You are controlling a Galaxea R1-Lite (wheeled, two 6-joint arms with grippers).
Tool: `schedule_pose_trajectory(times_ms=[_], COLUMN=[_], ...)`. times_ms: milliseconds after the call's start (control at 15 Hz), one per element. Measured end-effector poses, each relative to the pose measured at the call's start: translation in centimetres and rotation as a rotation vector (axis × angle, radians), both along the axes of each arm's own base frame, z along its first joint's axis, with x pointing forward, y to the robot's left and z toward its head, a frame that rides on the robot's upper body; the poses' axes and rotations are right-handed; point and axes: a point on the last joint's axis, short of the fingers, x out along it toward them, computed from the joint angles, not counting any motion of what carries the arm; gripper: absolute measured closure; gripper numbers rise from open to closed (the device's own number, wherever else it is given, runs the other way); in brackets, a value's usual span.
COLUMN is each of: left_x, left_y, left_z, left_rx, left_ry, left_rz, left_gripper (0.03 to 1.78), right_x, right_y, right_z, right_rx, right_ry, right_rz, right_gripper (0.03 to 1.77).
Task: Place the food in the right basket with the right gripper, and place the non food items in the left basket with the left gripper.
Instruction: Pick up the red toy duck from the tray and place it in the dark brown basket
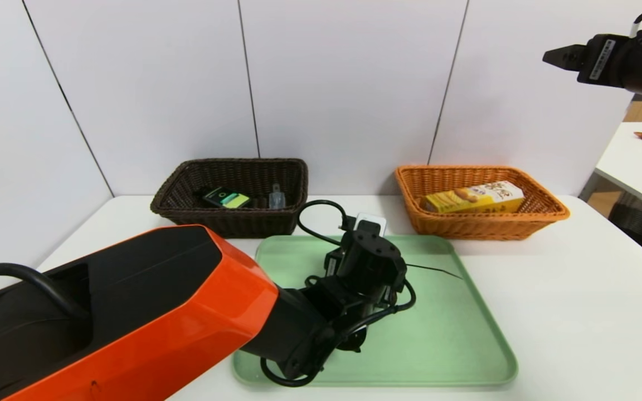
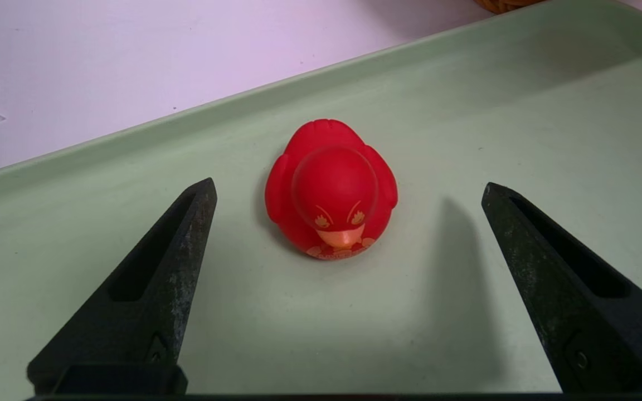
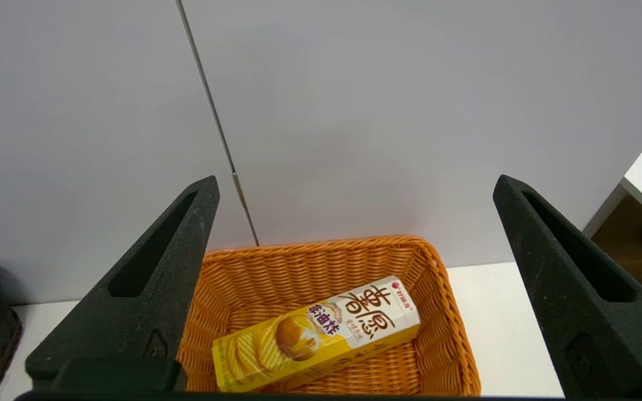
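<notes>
Low over the green tray [image 1: 466,334] at frame centre, the left gripper [image 2: 349,189] has its fingers spread wide around a red rubber duck [image 2: 331,188], not touching; the right gripper [image 3: 354,189], upper right, hangs released above the orange basket [image 1: 544,209] holding 1 snack box [image 1: 474,197].

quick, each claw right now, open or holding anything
left claw: open, empty, low over the green tray, red duck between its fingers.
right claw: open, empty, raised.

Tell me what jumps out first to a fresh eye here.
A red duck sits alone on the green tray, framed by the open left gripper. Beyond the tray, a yellow box lies in the orange basket; the right gripper hangs open above it.
</notes>
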Motion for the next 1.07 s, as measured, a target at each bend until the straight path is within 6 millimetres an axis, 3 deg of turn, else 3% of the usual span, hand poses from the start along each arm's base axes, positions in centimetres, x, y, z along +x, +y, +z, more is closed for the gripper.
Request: schedule_pose_trajectory(times_ms=[667,867,1067], left_x=[0.6,0.76,0.86], left_y=[-0.41,-0.59,-0.6], left_z=[-0.42,-0.56,-0.72], left_rx=[-0.002,-0.004,-0.003], left_ry=[0.001,0.0,0.001], left_rz=[0.006,0.007,0.008], left_gripper=[0.13,0.65,0.99], right_x=[-0.17,-0.45,-0.64], right_y=[0.01,0.0,-0.01], right_z=[0.2,0.27,0.38], right_rx=[-0.004,-0.004,-0.004], right_ry=[-0.006,-0.007,-0.011], right_rz=[0.006,0.008,0.009], right_gripper=[0.1,0.1,0.1])
